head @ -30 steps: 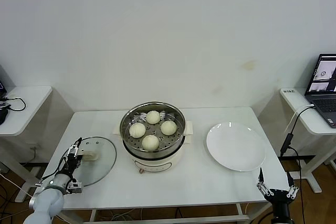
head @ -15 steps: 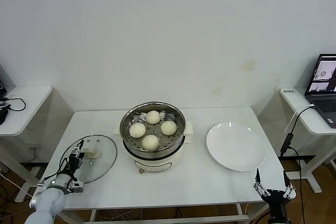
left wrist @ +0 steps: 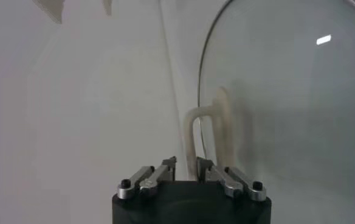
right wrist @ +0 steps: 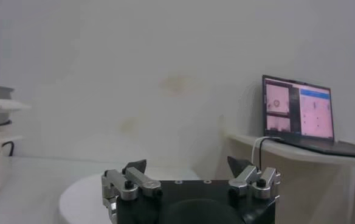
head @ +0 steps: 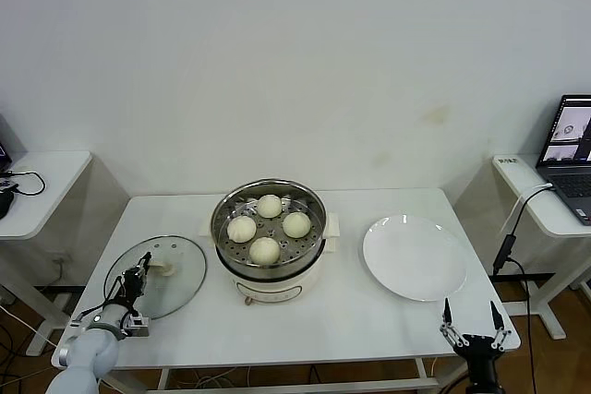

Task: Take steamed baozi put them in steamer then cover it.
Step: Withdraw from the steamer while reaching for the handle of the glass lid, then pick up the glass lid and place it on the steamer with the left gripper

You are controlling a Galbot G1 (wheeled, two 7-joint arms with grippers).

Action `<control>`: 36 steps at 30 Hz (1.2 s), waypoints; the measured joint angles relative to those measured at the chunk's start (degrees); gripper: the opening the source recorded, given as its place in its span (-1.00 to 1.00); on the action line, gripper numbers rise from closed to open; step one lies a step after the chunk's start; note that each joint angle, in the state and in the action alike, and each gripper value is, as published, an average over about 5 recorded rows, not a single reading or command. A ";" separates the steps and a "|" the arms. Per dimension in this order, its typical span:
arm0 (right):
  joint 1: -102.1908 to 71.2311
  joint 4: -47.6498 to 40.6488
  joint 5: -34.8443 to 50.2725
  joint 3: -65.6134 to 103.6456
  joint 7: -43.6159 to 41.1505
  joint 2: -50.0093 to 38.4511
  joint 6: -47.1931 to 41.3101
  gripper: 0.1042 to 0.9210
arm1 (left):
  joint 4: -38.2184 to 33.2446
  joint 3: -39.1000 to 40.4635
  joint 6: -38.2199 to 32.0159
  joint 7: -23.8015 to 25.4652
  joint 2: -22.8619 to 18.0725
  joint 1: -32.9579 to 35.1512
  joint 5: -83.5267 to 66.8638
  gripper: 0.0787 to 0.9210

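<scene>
Several cream-white baozi (head: 264, 249) sit on the perforated tray inside the steel steamer (head: 269, 185) at the table's middle. The clear glass cover (head: 175, 288) is to the steamer's left, near the table's left edge. My left gripper (head: 140, 274) is shut on the cover's cream handle (head: 164, 270). In the left wrist view the handle (left wrist: 193, 137) runs down between the closed-in fingers of my left gripper (left wrist: 186, 163), with the glass cover (left wrist: 287, 103) behind it. My right gripper (head: 469, 320) hangs open and empty off the table's front right corner; in its wrist view the right gripper (right wrist: 186, 165) holds nothing.
A flat white plate (head: 414, 257) lies to the right of the steamer, and the plate (right wrist: 86, 195) also shows in the right wrist view. Small side tables stand at both sides; the right one carries a laptop (head: 571, 140).
My left gripper has closed on the cover's handle, and the cover has shifted slightly toward the back of the table. The right gripper has sunk a little lower.
</scene>
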 measured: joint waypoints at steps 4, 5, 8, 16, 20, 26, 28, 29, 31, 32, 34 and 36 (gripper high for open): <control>-0.03 0.00 -0.18 -0.18 -0.04 0.01 0.01 0.76 | 0.27 -0.30 0.33 -1.06 -0.42 0.32 -0.86 -0.84; -0.04 0.01 -0.22 -0.24 -0.05 0.01 0.01 0.76 | 0.22 -0.42 0.45 -1.38 -0.53 0.49 -1.11 -0.84; -0.11 0.07 -0.36 -0.46 -0.06 0.01 0.03 0.76 | -0.30 -0.87 0.91 -2.53 -0.94 1.20 -1.98 -0.84; -0.07 0.05 -0.81 -1.24 -0.09 -0.27 0.22 0.76 | -6.04 -2.82 2.74 -5.54 -2.29 4.88 -4.50 -0.85; -0.05 0.02 -0.94 -1.75 -0.10 -0.59 0.28 0.76 | -10.51 -4.03 4.04 -5.91 -2.88 7.45 -5.45 -0.85; 0.03 0.04 -1.01 -2.56 -0.10 -1.21 0.35 0.76 | -17.98 -6.33 6.26 -5.00 -2.66 11.65 -6.71 -0.85; 0.16 -0.06 -1.02 -2.86 -0.06 -1.48 0.27 0.76 | -20.69 -7.31 7.26 -4.09 -2.40 13.08 -6.90 -0.85; 0.24 -0.14 -1.02 -3.01 -0.02 -1.63 0.19 0.76 | -22.04 -7.82 7.83 -3.55 -2.25 13.75 -6.95 -0.85; 0.39 -0.32 -1.06 -3.34 0.05 -1.93 -0.01 0.76 | -24.64 -8.85 9.06 -2.37 -1.98 14.86 -7.00 -0.85; 0.46 -0.41 -1.10 -3.51 0.06 -2.09 -0.10 0.76 | -25.91 -9.39 9.71 -1.70 -1.83 15.31 -7.03 -0.85; 0.66 -0.61 -1.20 -3.85 0.05 -2.40 -0.25 0.76 | -28.32 -10.44 11.00 -0.26 -1.52 15.97 -7.12 -0.85; 0.89 -0.84 -1.31 -4.19 0.04 -2.73 -0.36 0.76 | -30.57 -11.36 12.25 1.20 -1.17 16.46 -7.28 -0.85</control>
